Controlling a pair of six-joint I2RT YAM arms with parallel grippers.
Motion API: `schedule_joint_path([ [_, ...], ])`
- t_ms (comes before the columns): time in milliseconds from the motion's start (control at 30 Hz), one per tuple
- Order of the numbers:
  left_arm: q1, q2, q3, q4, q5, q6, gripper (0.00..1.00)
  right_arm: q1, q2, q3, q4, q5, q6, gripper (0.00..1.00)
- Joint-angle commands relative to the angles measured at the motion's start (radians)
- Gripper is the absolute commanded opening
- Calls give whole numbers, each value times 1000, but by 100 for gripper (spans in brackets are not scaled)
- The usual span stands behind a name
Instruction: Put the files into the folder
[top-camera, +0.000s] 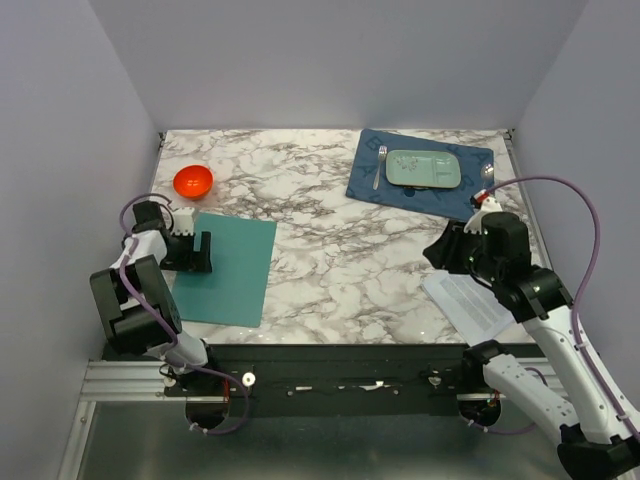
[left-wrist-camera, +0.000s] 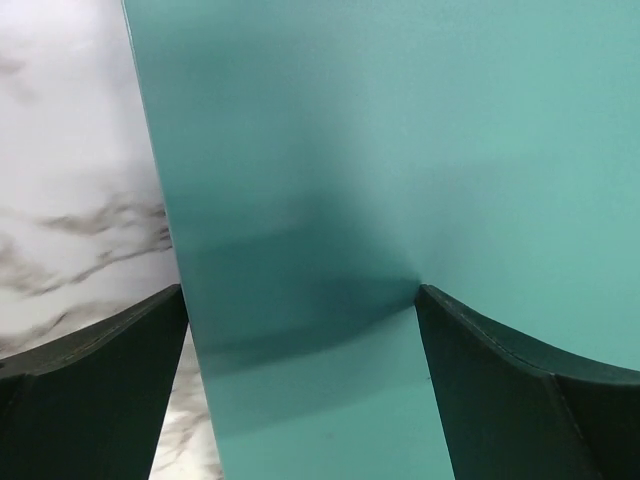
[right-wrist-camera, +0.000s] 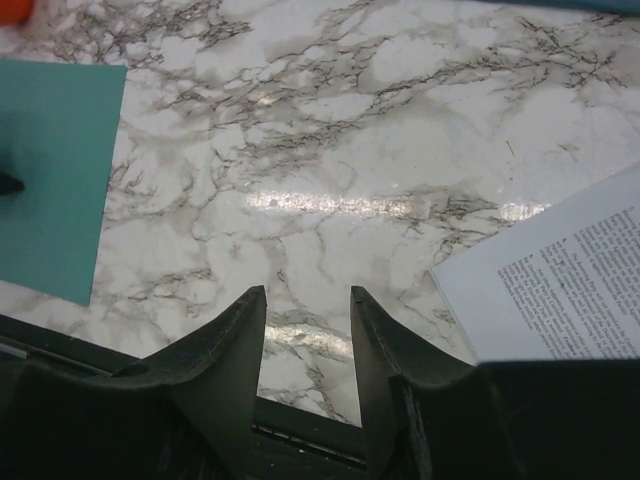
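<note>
While the folder (top-camera: 225, 270) lies closed on the near-left bench (top-camera: 330, 250), the files (top-camera: 468, 300) sit near-right, well apart. Step in hand, by my reading: opening the cover.

Left wrist: left hand (left-wrist-camera: 300, 300) wide, straddling the folder's left edge, gripping nothing.

Right wrist: right hand (right-wrist-camera: 308, 300) narrowed, empty, just beside the files.

Next calls for lifting the cover, then pinching a sheet edge.
</note>
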Motion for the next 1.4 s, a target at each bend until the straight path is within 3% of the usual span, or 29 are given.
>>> schedule_joint_path([
  [0,-68,14,7,-30,-18,-27,99,21,2,-78,51,-37,56,48],
  [133,-173,13,23,-47,-18,-67,99,117,51,-106,91,13,102,49],
  [267,-271,-30,65,-74,-14,-121,99,296,160,-123,177,93,188,49],
  [433,-329,24,155,-151,60,-157,99,495,455,-59,303,174,320,49],
  [533,-330,33,163,-174,107,-153,99,585,638,42,320,223,389,52],
  [700,-321,-16,184,-255,138,-86,99,657,790,99,416,243,498,60],
  [833,-205,-85,293,-343,155,3,99,688,882,170,469,242,522,61],
  [900,-111,-94,323,-332,86,36,99,705,915,193,469,243,527,61],
  [1000,-60,-98,286,-210,-94,100,99,716,921,210,467,251,532,61],
  [1133,-57,-114,116,-42,-239,203,94,717,902,191,475,263,552,60],
  [1267,-71,-145,-8,67,-287,312,86,719,887,170,492,265,573,59],
  [1367,-106,-171,-101,128,-314,370,85,719,882,167,490,268,582,59],
])
